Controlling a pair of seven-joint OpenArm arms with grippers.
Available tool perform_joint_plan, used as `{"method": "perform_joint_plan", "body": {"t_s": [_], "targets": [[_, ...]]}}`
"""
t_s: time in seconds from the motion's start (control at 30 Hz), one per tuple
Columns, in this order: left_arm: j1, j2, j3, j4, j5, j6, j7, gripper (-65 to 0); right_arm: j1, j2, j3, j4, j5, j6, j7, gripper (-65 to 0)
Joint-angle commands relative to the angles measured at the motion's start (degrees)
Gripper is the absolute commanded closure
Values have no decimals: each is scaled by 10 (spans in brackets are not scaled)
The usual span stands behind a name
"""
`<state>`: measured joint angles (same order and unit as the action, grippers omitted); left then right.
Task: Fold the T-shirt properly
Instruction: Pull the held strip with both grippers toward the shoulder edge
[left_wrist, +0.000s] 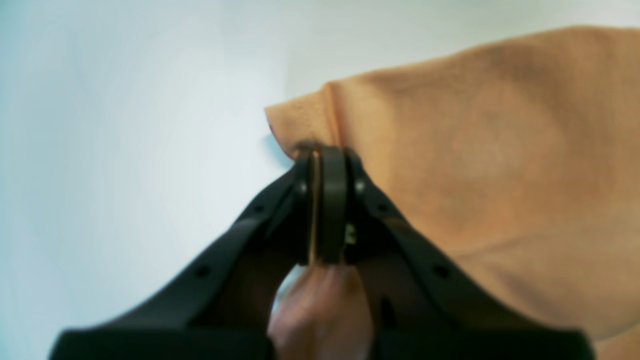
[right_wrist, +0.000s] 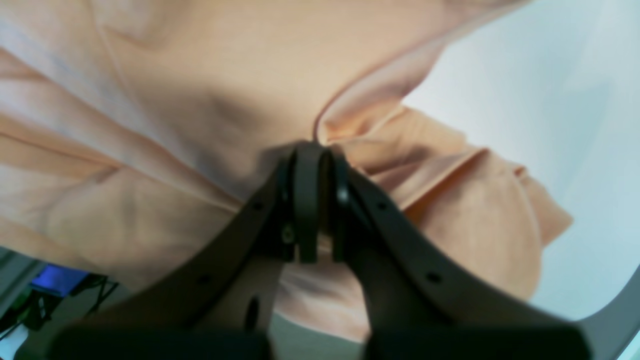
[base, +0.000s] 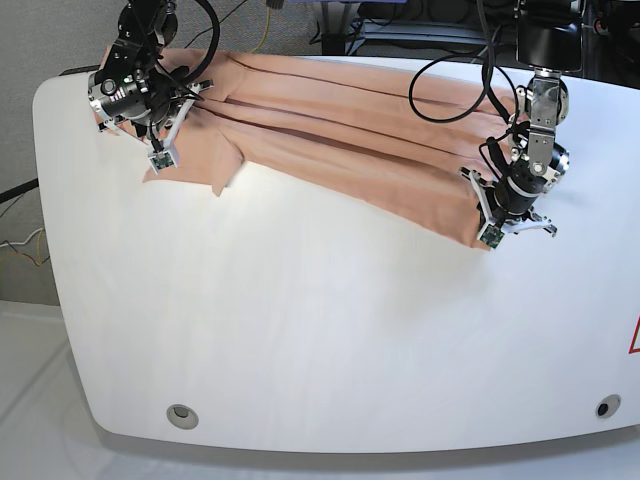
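Gripping: both pincers clamped on the T-shirt (base: 340, 140), cloth stretched between them across the upper part of the base view.
Left gripper (left_wrist: 322, 155): jaws pressed together on a corner of the peach cloth; a thin strip of fabric shows between the pads, more bunched below them. Right side of the base view, mid height.
Right gripper (right_wrist: 312, 150): jaws together, pinching a gathered fold where a hem edge curls in; cloth on both sides of the fingers. Upper left of the base view.
T-shirt: long band from upper left down to right centre, with lengthwise creases. A loose flap hangs down just right of the right gripper. Lower edge runs diagonally and casts a shadow on the table.
Containers: none seen.
Table (base: 300, 340): white, rounded corners; whole lower half of the frame bare. Two round fittings near the front edge, lower left and lower right.
Edges: shirt's upper edge lies close to the table's back edge. Left gripper is well in from the right edge of the table.
Cables (base: 450, 90): black loops over the cloth at upper right.
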<state>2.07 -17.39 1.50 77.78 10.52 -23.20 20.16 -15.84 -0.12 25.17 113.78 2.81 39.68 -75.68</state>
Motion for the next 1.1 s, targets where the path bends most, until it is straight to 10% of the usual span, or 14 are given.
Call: {"method": "perform_joint_plan", "body": {"t_s": [0.0, 1.07], "targets": [[14, -8, 0, -8, 17, -18, 59, -17, 0, 4, 1, -4, 0, 3, 3, 0], [75, -31, -33, 118, 17, -19, 165, -18, 21, 3, 1, -93, -1, 3, 59, 0]]}}
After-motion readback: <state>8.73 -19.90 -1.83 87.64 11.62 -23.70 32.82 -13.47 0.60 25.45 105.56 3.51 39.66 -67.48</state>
